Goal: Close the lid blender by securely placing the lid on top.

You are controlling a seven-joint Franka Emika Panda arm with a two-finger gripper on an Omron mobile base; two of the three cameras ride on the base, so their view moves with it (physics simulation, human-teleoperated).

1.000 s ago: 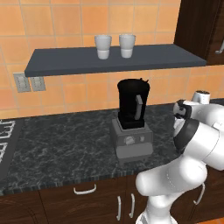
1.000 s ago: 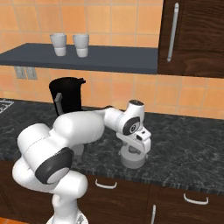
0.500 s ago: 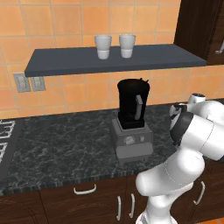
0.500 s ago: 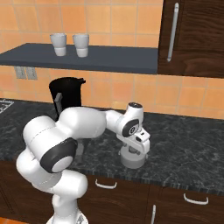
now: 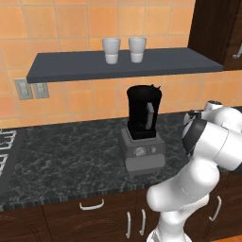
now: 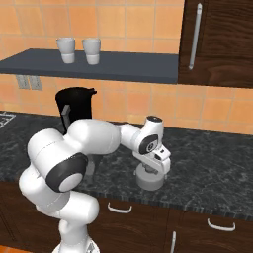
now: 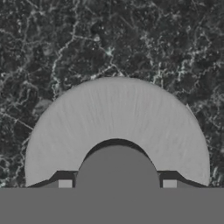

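Observation:
The blender (image 5: 144, 113) is a tall black jar with a grey side handle on a boxy grey base, standing open-topped mid-counter; it is partly behind my arm in the right base view (image 6: 74, 106). The lid (image 6: 149, 180), a round flat grey disc, lies on the dark counter to the blender's right. My gripper (image 6: 154, 170) points straight down onto it. In the hand view the lid (image 7: 118, 113) spreads around its raised centre knob (image 7: 117, 168), and my gripper (image 7: 117, 183) is shut on that knob, a fingertip (image 7: 64, 183) pressing each side.
Two white cups (image 5: 111, 49) (image 5: 137, 48) stand on the grey shelf (image 5: 71, 71) above the blender. A dark wall cabinet (image 6: 217, 39) hangs at the right. A stove edge (image 5: 4, 151) lies at the counter's far left. The marbled counter (image 6: 212, 163) stretches right of the lid.
My fingers have closed in on the lid's knob. The hand stays low over the lid, and my arm's elbow has shifted slightly.

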